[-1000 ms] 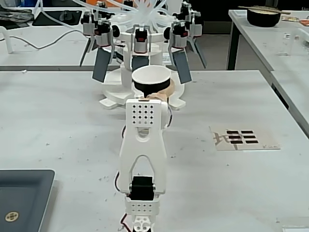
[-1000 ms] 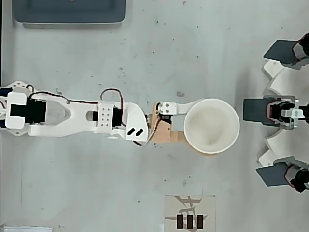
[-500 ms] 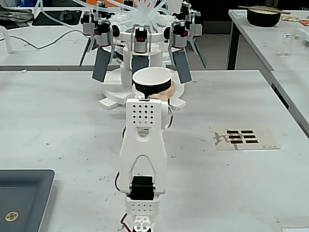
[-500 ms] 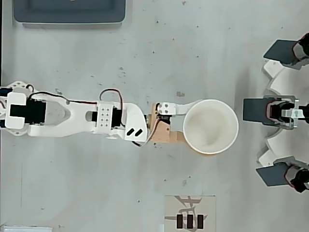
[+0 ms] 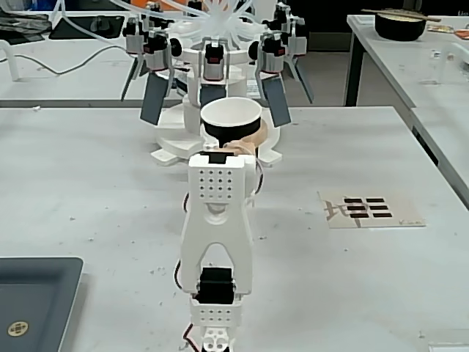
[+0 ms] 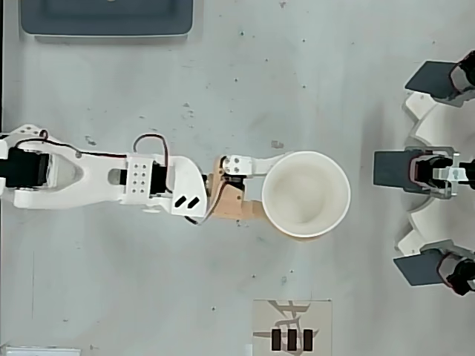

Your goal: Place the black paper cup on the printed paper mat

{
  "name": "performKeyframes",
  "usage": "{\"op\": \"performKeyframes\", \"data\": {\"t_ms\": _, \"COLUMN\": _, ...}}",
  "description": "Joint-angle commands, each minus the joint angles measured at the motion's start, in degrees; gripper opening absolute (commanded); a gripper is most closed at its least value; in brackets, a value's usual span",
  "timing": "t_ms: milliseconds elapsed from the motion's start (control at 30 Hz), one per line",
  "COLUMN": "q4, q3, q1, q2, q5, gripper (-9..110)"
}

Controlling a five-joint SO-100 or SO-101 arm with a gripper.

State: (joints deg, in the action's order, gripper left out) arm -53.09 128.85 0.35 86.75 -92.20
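Observation:
The black paper cup (image 6: 305, 194) is upright, its white inside facing up in the overhead view. In the fixed view the cup (image 5: 231, 135) shows its black wall just beyond the arm's white wrist, with its base hidden behind the arm. My gripper (image 6: 272, 190) is shut on the cup, one white finger (image 6: 256, 161) on one side and a tan jaw on the other. The printed paper mat (image 5: 371, 210) lies flat to the right of the arm in the fixed view. In the overhead view the mat (image 6: 292, 330) sits at the bottom edge, apart from the cup.
A white carousel rig (image 5: 212, 66) with dark paddles stands just beyond the cup, at the right edge (image 6: 438, 174) in the overhead view. A dark grey tray (image 5: 33, 301) lies at the near left. A black bowl with chopsticks (image 5: 400, 26) sits on another table.
The arm has drawn back toward its base with the cup in its grip. The cup has shifted left in the overhead view, away from the carousel rig.

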Motion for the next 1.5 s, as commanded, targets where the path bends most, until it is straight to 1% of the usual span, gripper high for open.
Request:
{"op": "performKeyframes", "data": {"t_ms": 0, "q4": 0.00, "q3": 1.32, "q1": 0.79, "q2": 6.33, "q5": 0.35, "gripper": 11}}
{"op": "performKeyframes", "data": {"t_ms": 467, "q4": 0.00, "q3": 16.35, "q1": 0.79, "q2": 20.57, "q5": 1.14, "gripper": 11}}
{"op": "performKeyframes", "data": {"t_ms": 667, "q4": -2.90, "q3": 22.85, "q1": 1.76, "q2": 24.61, "q5": 1.23, "gripper": 11}}
{"op": "performKeyframes", "data": {"t_ms": 867, "q4": -7.73, "q3": 27.16, "q1": 5.10, "q2": 26.54, "q5": 1.23, "gripper": 11}}
{"op": "performKeyframes", "data": {"t_ms": 1167, "q4": -8.79, "q3": 39.29, "q1": 10.37, "q2": 32.52, "q5": 2.29, "gripper": 11}}
{"op": "performKeyframes", "data": {"t_ms": 1467, "q4": -13.27, "q3": 42.28, "q1": 17.93, "q2": 31.46, "q5": 4.22, "gripper": 11}}
